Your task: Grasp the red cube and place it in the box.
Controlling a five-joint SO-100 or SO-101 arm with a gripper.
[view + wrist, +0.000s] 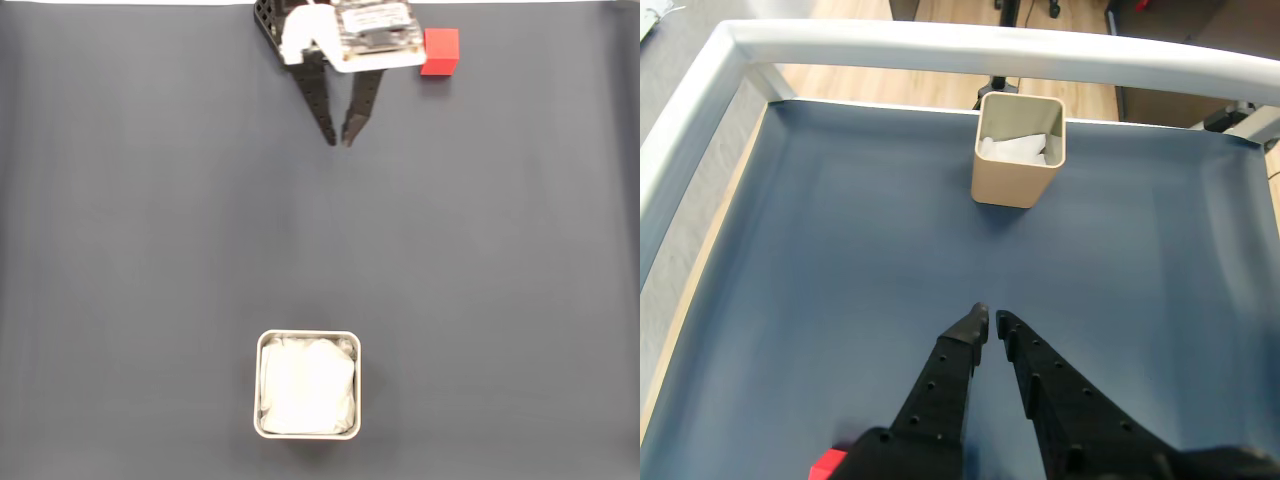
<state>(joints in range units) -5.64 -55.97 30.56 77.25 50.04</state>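
Note:
The red cube (pixel 440 52) sits on the dark mat near the top edge of the fixed view, just right of the arm's white wrist. In the wrist view a corner of the red cube (pixel 827 465) peeks out at the bottom left, beside the left finger's base. My gripper (pixel 339 141) points down the mat toward the box, its black fingers nearly touching at the tips with nothing between them; the wrist view shows the gripper (pixel 991 318) the same way. The box (pixel 262 386), white-rimmed with crumpled white paper inside, stands far off at bottom centre. In the wrist view the box (pixel 1015 182) is straight ahead.
The dark mat (pixel 150 250) spreads wide between gripper and box. In the wrist view a white metal rail (pixel 970 45) frames the table's far and left sides, with wooden floor and chair legs beyond.

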